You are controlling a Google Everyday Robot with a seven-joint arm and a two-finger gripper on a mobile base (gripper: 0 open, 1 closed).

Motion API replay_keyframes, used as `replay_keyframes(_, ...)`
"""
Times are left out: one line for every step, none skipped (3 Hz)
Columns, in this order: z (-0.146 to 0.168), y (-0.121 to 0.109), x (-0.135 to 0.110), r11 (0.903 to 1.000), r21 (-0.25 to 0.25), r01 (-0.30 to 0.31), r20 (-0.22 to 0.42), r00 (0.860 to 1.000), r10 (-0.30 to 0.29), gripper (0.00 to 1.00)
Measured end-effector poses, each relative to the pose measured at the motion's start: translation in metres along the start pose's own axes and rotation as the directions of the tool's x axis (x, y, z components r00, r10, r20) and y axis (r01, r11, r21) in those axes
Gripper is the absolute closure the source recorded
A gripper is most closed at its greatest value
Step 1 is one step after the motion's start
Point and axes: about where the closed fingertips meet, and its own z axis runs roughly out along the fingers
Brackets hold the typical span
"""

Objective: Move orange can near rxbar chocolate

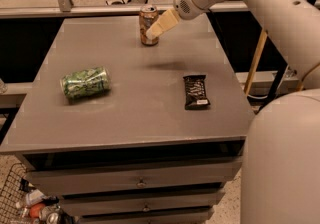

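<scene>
The orange can (147, 20) stands upright near the far edge of the grey table (135, 103), silver top with pull tab showing. The rxbar chocolate (195, 92) lies flat on the right side of the table, dark wrapper with white lettering. My gripper (161, 25) comes in from the upper right on a white arm; its pale fingers (165, 22) overlap the can's right side in the picture. I cannot tell whether they touch the can.
A green patterned can (85, 82) lies on its side at the table's left. Drawers (140, 183) sit below the table top. A wire basket with bottles (30, 205) is at the lower left. The robot's white body (280, 158) fills the right.
</scene>
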Motion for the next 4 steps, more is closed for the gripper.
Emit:
replay_keyframes(0.0,-0.001,0.0,0.9999,0.0,0.011,0.001,1.0,-0.011,0.0)
replay_keyframes(0.013,0.005,0.003,0.9999,-0.001,0.017,-0.012,1.0,-0.017,0.0)
replay_keyframes(0.029,0.006,0.0,0.9992,0.028,0.03,-0.007,1.0,-0.03,0.0)
replay_keyframes(0.039,0.001,-0.005,0.9974,0.068,0.023,0.026,0.999,-0.025,0.0)
